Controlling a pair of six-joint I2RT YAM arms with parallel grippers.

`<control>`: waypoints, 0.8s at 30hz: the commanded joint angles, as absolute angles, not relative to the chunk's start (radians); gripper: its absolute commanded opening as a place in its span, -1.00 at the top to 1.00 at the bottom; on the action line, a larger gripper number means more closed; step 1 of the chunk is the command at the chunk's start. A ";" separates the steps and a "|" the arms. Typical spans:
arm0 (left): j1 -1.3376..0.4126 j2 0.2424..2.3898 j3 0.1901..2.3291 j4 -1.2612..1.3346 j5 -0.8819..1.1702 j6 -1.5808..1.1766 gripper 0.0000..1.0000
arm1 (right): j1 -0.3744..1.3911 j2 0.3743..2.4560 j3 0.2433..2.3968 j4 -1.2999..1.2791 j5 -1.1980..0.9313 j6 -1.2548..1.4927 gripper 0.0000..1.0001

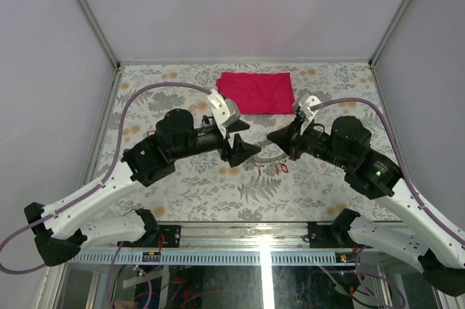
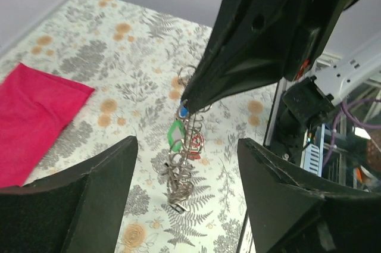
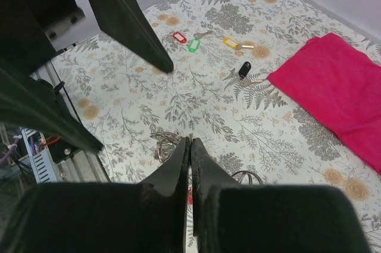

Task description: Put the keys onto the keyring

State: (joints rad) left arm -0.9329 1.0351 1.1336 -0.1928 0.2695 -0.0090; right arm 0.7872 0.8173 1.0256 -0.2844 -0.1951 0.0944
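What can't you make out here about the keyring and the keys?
Keyring: tiny in the top view; in the left wrist view it is edge-on and the right end effector covers a small part of it.
Green-tagged key: whether it is threaded on the ring, lost in the tangle.
Yellow-tagged key: not seen in the top view, perhaps under the left arm.

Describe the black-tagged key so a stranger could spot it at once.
Find the red cloth on the floral table. Four tagged keys lie loose beside it; the black-tagged key is nearest the cloth, the only dark tag among red, green and yellow.
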 commanded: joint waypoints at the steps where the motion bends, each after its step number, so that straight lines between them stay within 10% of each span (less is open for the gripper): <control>1: -0.928 1.073 1.112 -0.118 0.353 0.001 -0.42 | 0.784 0.809 1.084 -0.174 -0.193 0.145 1.00; 10: -0.930 1.131 1.134 -0.143 0.359 0.132 -0.48 | 0.784 0.816 1.091 -0.147 -0.229 0.180 1.00; 24: -0.931 1.194 1.185 -0.225 0.396 0.205 0.21 | 0.784 0.828 1.090 -0.076 -0.293 0.246 1.00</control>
